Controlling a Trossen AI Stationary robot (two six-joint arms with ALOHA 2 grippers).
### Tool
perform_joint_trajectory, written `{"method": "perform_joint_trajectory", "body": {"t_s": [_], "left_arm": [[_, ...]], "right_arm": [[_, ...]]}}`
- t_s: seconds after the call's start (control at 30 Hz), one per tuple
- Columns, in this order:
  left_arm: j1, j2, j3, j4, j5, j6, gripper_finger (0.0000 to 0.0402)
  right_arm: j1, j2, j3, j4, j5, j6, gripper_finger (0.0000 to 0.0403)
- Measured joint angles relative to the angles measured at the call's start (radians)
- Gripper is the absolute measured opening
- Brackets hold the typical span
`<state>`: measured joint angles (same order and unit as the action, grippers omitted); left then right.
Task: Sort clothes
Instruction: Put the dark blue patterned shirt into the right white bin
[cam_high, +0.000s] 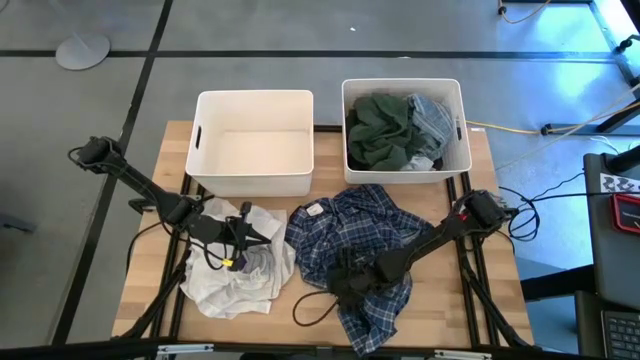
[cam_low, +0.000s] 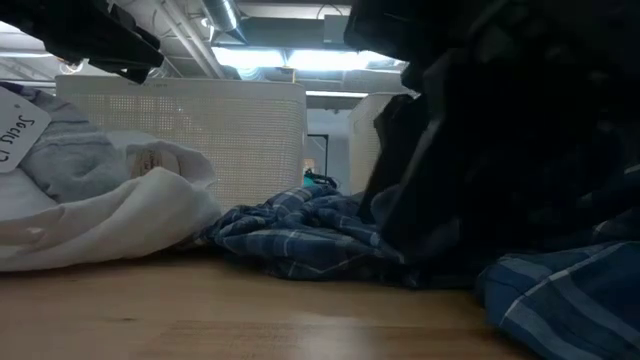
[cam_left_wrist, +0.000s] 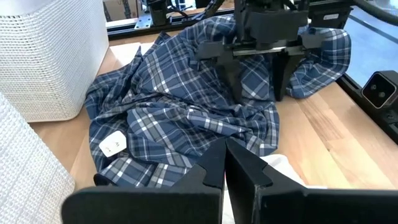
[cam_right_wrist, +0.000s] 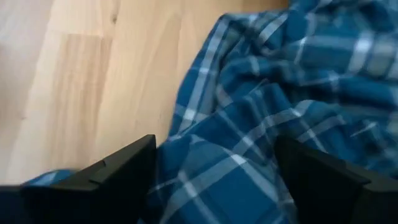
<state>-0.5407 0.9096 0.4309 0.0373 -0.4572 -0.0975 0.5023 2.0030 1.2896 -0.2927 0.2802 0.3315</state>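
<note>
Plaid shirt (cam_right_wrist: 261, 112) fills the right wrist view, spread on the table (cam_high: 150, 240) in front of the bins. Going left to right: left end effector (cam_high: 262, 234) is closed over the white clothes (cam_high: 240, 280), probably just parked. Right end effector (cam_high: 345, 283) sits spread wide over the shirt, not pinching it, likely lining up a grab. Dark green clothes (cam_high: 380, 130) already sit in the right bin (cam_high: 405, 85); the left bin (cam_high: 255, 100) looks empty.

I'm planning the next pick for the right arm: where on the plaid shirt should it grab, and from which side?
Grip a raised fold near the middle of the plaid shirt, coming straight down from above. It lies crumpled and spread flat on the table, so ridges stand up while the edges hug the wood. The right gripper already stands open over it; the left gripper waits, shut, over the white clothes.
</note>
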Motion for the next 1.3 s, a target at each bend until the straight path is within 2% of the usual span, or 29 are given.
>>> {"method": "perform_joint_trajectory", "body": {"t_s": [0.17, 0.53, 0.67, 0.97, 1.1, 1.17, 1.3], "left_arm": [[0.000, 0.004, 0.000, 0.001, 0.000, 0.000, 0.0001], [0.001, 0.047, 0.000, 0.015, 0.000, 0.000, 0.0001], [0.001, 0.056, 0.000, 0.038, 0.000, 0.011, 0.0001], [0.001, 0.056, 0.000, 0.035, 0.000, 0.018, 0.0001], [0.001, 0.056, 0.000, 0.035, 0.000, 0.018, 0.0001], [0.001, 0.056, 0.000, 0.034, 0.000, 0.019, 0.0001], [0.001, 0.056, 0.000, 0.035, 0.000, 0.019, 0.0001]], "right_arm": [[-0.024, 0.017, -0.001, -0.033, 0.081, -0.053, 0.0331], [-0.079, 0.056, 0.002, -0.042, 0.014, -0.039, 0.0323], [-0.082, 0.058, 0.001, -0.045, 0.005, 0.006, 0.0273], [-0.088, 0.060, 0.000, -0.077, 0.025, -0.007, 0.0088], [-0.091, 0.056, 0.003, -0.111, 0.058, -0.061, 0.0021], [-0.090, 0.055, 0.022, -0.173, 0.092, -0.080, 0.0013], [-0.080, 0.064, 0.120, -0.357, 0.148, -0.075, 0.0032]]}}
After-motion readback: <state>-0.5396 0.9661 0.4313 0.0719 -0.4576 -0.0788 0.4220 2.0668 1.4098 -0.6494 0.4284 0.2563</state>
